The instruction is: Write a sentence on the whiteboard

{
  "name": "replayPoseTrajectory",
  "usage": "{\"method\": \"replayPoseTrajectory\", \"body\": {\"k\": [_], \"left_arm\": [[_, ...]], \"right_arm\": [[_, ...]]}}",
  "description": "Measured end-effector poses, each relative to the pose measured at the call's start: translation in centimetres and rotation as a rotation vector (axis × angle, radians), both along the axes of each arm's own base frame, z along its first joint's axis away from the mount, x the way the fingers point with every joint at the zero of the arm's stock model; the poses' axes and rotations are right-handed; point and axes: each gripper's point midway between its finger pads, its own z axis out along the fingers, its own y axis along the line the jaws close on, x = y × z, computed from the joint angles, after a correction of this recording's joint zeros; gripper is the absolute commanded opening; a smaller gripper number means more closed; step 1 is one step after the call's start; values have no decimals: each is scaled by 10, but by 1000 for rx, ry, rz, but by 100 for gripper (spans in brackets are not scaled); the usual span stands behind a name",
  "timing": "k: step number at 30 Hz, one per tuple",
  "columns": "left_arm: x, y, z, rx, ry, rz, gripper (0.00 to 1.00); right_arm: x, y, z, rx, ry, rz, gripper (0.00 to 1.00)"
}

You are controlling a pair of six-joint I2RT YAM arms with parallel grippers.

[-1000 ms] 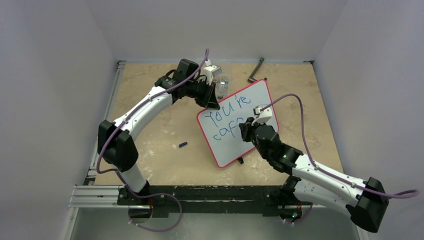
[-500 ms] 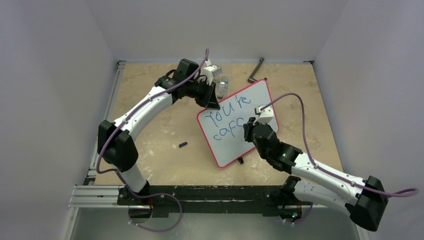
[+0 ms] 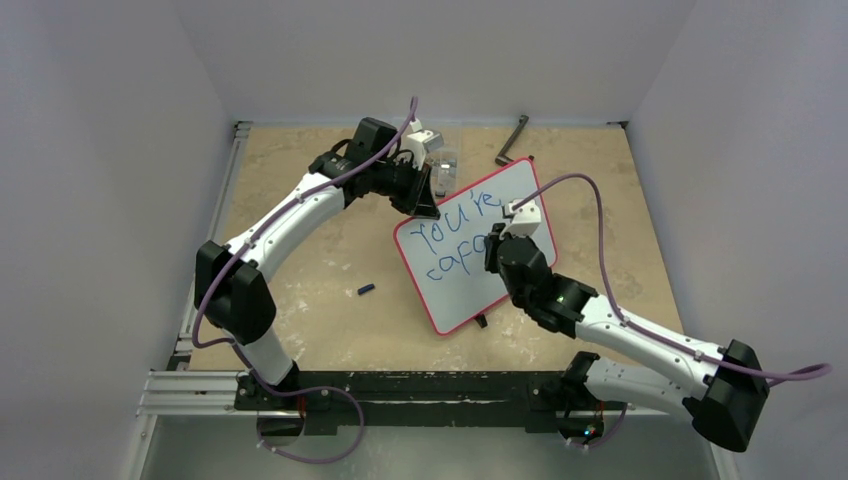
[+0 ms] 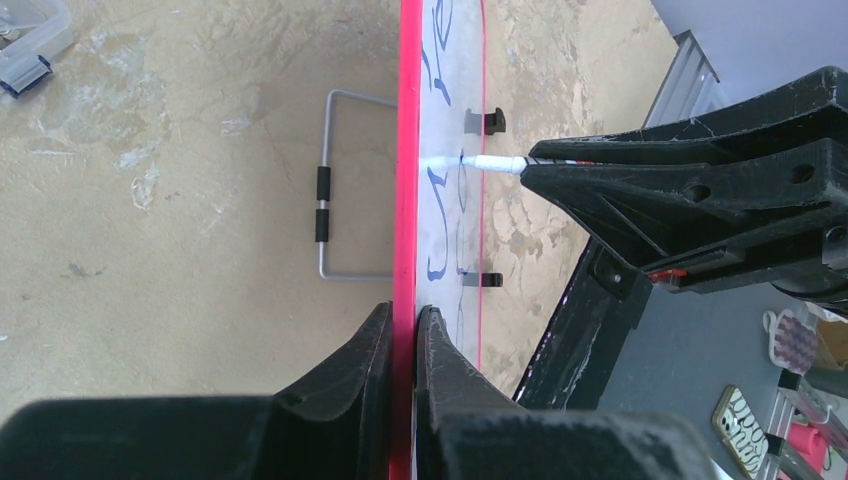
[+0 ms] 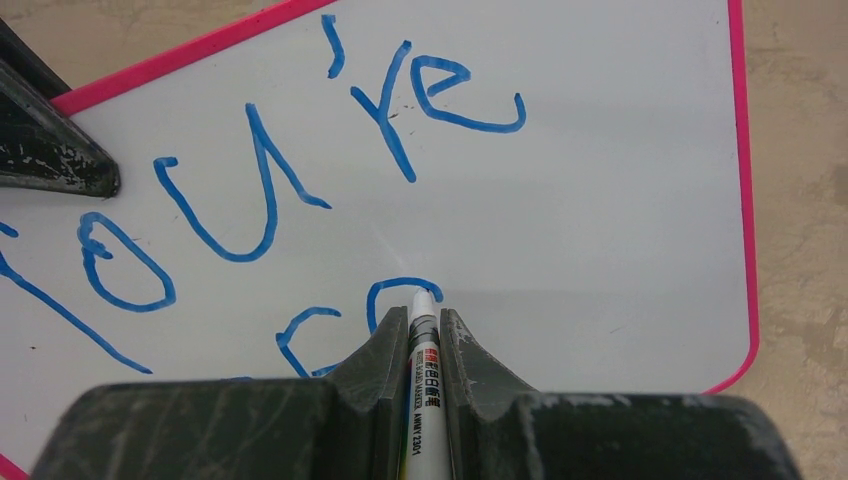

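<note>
My left gripper [image 4: 403, 312] stayed clamped on the whiteboard [image 5: 600, 200] edge while my right gripper [image 5: 422, 318], clamped on the marker [image 5: 426, 380], slid along, carrying the sentence [image 3: 458, 225] one letter further into its unfinished second word.

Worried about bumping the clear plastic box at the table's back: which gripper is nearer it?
Left. The left gripper, clamping the whiteboard at its far edge, sits just beside the clear plastic box; the right gripper, pressing its marker on the board's middle, is farther away.
</note>
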Motion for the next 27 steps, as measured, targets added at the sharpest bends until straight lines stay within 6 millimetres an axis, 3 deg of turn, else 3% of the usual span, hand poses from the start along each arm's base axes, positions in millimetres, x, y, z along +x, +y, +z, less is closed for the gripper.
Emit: {"method": "replayPoseTrajectory", "body": {"k": [17,27], "left_arm": [[0,0,1,-1,-1,0,0],[0,0,1,-1,-1,0,0]], "right_arm": [[4,2,9,13,-26,-5,0],[-6,-9,-11,21,4,-19,0]]}}
